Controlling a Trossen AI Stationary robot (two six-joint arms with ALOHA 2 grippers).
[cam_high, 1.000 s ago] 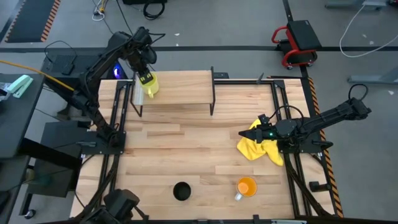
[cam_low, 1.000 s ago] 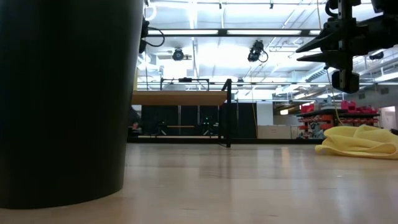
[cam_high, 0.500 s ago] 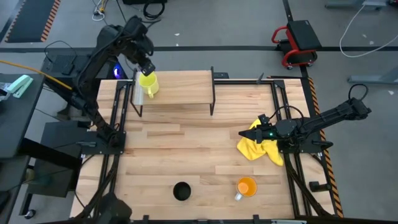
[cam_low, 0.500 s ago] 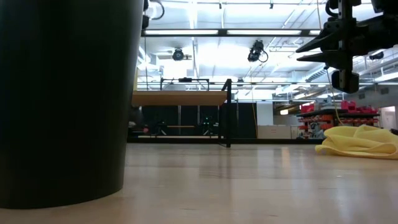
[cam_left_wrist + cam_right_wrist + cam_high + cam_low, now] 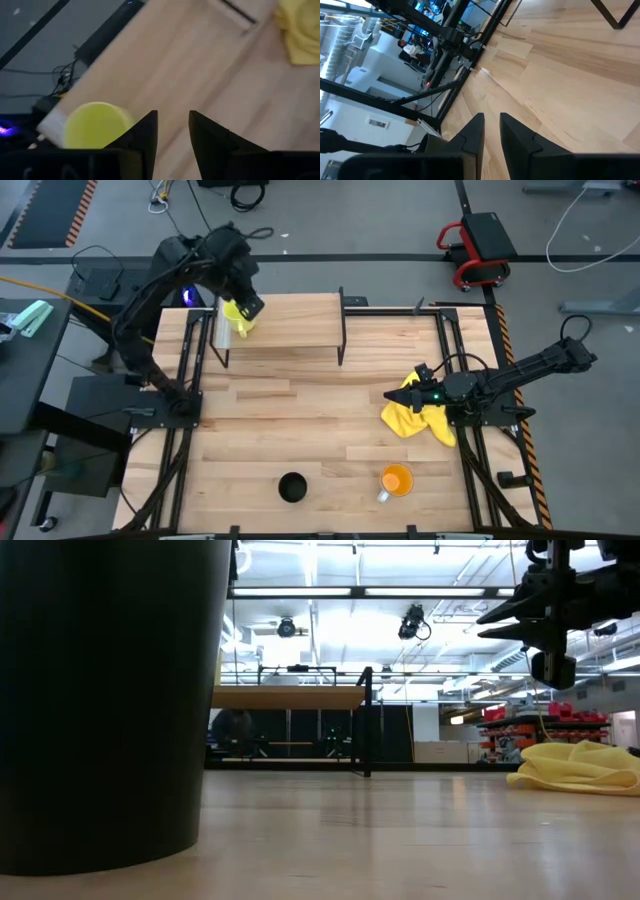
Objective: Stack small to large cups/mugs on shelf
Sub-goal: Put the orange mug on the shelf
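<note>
The yellow mug (image 5: 237,320) stands upright on its base at the left end of the shelf (image 5: 290,320). In the left wrist view the yellow mug (image 5: 94,125) shows from above beside the fingers, not between them. My left gripper (image 5: 250,307) hovers open just above it and to its right. The black cup (image 5: 292,487) and the orange mug (image 5: 397,479) stand on the table near the near edge. The black cup (image 5: 110,700) fills the low view's left. My right gripper (image 5: 395,393) waits open above the yellow cloth (image 5: 420,418).
The shelf (image 5: 290,698) stands on thin black legs at the far side of the table. The crumpled yellow cloth (image 5: 580,768) lies by the right edge under the right gripper (image 5: 482,626). Bare planks lie between the shelf and the two cups at the near edge.
My left gripper has come off the yellow mug, drawn up and toward the far edge, then swung back a little to the right over the shelf's left end. The mug has stayed upright on the shelf where it was.
</note>
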